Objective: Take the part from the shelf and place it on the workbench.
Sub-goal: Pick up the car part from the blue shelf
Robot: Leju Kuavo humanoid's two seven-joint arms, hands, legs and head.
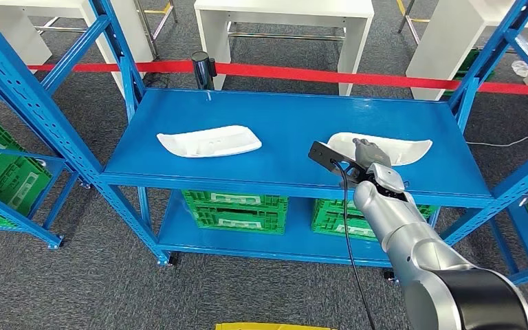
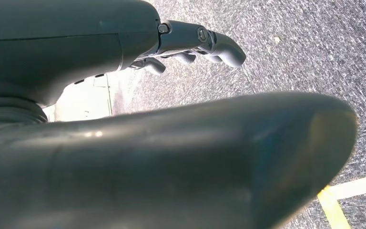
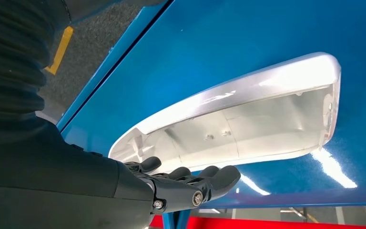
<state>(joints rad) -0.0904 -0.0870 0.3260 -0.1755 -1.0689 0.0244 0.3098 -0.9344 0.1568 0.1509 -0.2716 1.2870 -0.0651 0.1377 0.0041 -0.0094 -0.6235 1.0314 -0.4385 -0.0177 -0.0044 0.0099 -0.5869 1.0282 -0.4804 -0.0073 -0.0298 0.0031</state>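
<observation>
Two white moulded parts lie on the blue shelf's top board (image 1: 282, 120): one at the left (image 1: 210, 141), one at the right (image 1: 402, 148). My right hand (image 1: 366, 152) reaches over the shelf's front edge to the near end of the right part. In the right wrist view its dark fingers (image 3: 205, 181) lie spread at the rim of that part (image 3: 248, 119), whose hollow side faces the camera; they are not closed around it. My left hand (image 2: 181, 40) hangs over grey carpet, fingers extended and holding nothing.
Green crates (image 1: 237, 210) stand on the lower board under both parts, and more (image 1: 0, 172) in the rack at the left. Blue uprights (image 1: 478, 69) flank the shelf. Behind it run a red barrier tape (image 1: 316, 72) and white tables (image 1: 282, 14).
</observation>
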